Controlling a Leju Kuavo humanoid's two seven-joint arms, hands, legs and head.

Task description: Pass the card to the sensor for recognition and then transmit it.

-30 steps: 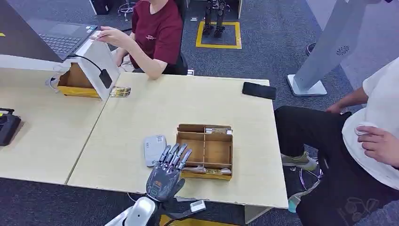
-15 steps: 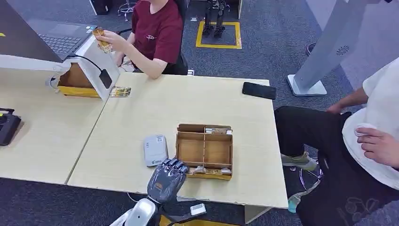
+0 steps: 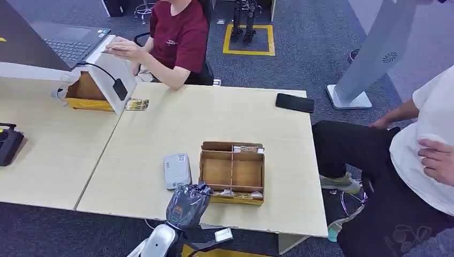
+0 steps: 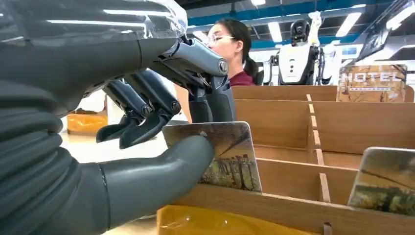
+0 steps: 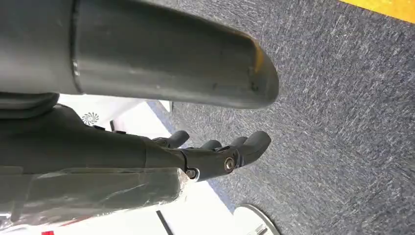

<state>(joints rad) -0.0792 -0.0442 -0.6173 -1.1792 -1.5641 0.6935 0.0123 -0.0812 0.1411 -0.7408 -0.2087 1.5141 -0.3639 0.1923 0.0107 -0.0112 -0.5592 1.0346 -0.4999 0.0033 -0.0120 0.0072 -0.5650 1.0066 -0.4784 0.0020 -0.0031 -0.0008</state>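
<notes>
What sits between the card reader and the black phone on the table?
In the head view, the wooden divided box stands right beside the card reader; past it, bare tabletop runs up to the phone.

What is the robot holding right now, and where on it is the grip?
The left hand pinches a card by its upper corner, at the wooden box. The right hand holds nothing.

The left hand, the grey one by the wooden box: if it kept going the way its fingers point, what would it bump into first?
Probably the picture card standing in the divided wooden box; the left hand already has its thumb against it.
</notes>
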